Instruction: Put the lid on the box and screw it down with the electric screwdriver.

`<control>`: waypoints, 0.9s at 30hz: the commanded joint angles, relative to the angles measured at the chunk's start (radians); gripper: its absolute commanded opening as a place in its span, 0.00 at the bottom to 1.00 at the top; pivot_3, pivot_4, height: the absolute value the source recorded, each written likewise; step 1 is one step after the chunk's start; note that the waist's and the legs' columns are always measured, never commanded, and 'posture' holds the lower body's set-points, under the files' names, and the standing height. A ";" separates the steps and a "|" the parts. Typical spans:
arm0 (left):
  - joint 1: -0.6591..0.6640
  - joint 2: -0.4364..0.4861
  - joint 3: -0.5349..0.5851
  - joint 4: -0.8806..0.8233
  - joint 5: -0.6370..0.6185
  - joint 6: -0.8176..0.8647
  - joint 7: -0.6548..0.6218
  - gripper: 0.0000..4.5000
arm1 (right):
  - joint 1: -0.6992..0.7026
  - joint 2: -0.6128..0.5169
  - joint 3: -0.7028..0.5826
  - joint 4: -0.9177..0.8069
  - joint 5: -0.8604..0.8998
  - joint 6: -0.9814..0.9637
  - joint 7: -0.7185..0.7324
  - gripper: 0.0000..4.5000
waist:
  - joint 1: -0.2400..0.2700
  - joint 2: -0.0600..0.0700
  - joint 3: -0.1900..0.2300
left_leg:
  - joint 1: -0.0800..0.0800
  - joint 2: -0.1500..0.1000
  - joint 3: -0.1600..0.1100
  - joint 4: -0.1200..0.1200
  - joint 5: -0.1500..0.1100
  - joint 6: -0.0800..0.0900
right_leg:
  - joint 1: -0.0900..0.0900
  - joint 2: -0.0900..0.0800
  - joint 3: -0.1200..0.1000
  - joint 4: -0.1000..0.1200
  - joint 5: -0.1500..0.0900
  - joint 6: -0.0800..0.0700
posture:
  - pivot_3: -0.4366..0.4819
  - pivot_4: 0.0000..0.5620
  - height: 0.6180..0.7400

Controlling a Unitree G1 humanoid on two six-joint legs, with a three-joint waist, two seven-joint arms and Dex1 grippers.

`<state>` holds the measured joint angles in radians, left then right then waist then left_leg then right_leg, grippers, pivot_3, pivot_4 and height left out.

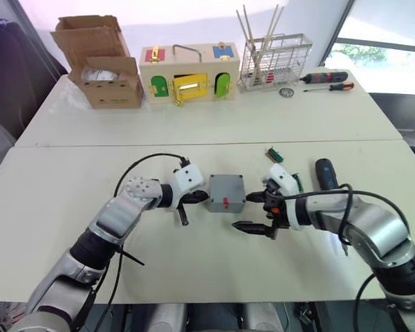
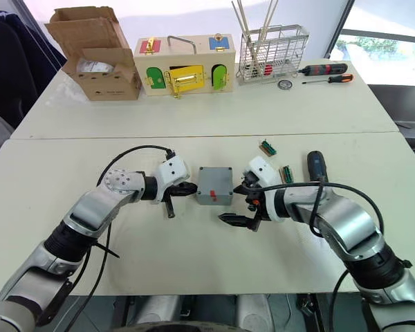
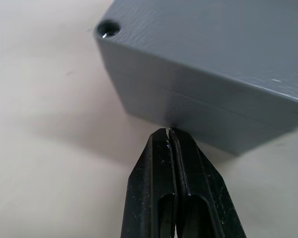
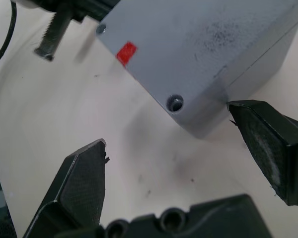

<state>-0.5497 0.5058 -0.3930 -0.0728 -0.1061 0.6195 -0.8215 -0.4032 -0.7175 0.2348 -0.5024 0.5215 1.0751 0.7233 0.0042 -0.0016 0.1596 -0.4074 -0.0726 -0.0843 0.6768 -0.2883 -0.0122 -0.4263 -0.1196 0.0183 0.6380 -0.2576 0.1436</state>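
Both claws flank the box (image 1: 226,192), left claw (image 1: 188,206) and right claw (image 1: 257,211); the table (image 1: 194,256) in front lies bare.

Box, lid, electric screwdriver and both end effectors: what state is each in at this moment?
Lid: seated on the box, seam visible.
Box: closed by the lid, resting on the table.
Electric screwdriver: lying on the table, not held.
Left end effector: shut, tips at the box's side.
Right end effector: open, beside a box corner.

Box (image 1: 226,192) between claws; electric screwdriver (image 1: 326,173) right.
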 commanded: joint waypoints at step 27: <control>0.147 0.031 0.056 -0.202 -0.043 0.041 0.004 0.00 | -0.139 -0.105 0.169 0.246 -0.291 -0.484 0.281 1.00 | 0.007 0.000 0.000 | -0.001 -0.001 0.001 0.004 -0.002 0.002 | 0.000 -0.001 0.000 0.000 0.000 0.000 | 0.48 0.27 0.92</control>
<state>-0.3878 0.5529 -0.3329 -0.2901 -0.1742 0.6832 -0.8518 -0.5131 -0.8360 0.4105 -0.2286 0.2325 0.6174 0.9781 0.0111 -0.0019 0.1598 -0.4085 -0.0734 -0.0835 0.6805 -0.2899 -0.0102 -0.4261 -0.1210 0.0183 0.6385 -0.2577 0.1437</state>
